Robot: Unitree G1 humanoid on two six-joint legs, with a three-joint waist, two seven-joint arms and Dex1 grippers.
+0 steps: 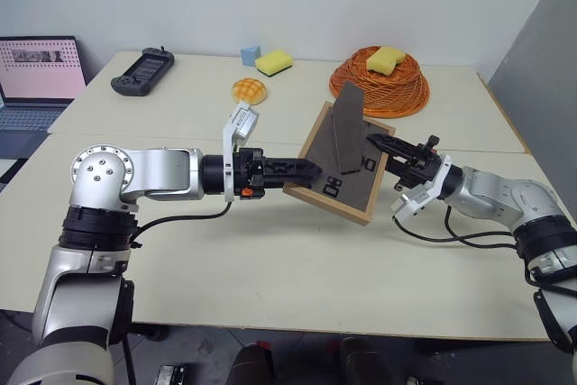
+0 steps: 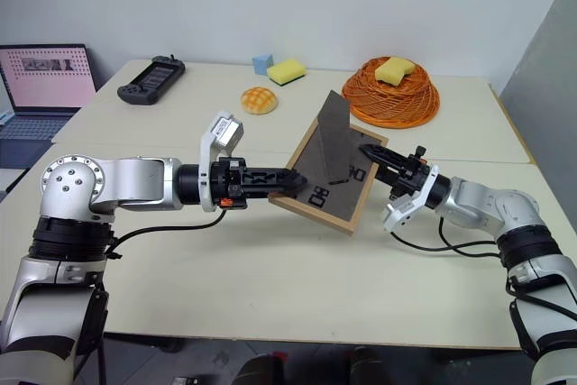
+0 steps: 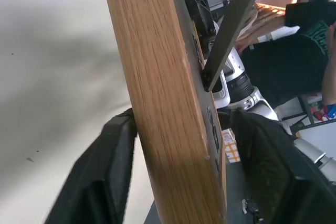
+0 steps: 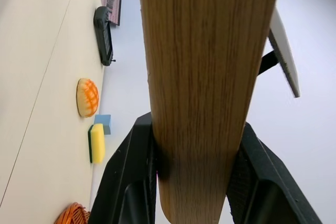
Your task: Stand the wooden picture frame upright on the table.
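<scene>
Wooden picture frame (image 1: 338, 164) held tilted above the table (image 1: 270, 259), back panel up, stand flap (image 1: 347, 128) swung out. Right gripper (image 1: 383, 143) fingers clamp one rim; left gripper (image 1: 306, 171) fingers straddle the opposite rim, slack. Likely light, rigid, smooth-edged; best gripped by the rims.

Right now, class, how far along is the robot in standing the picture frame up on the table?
Done: the stand flap is swung out. In hand: the right gripper clamps the wooden picture frame above the table; left fingers are spread around its edge. Left: set it down upright.
</scene>
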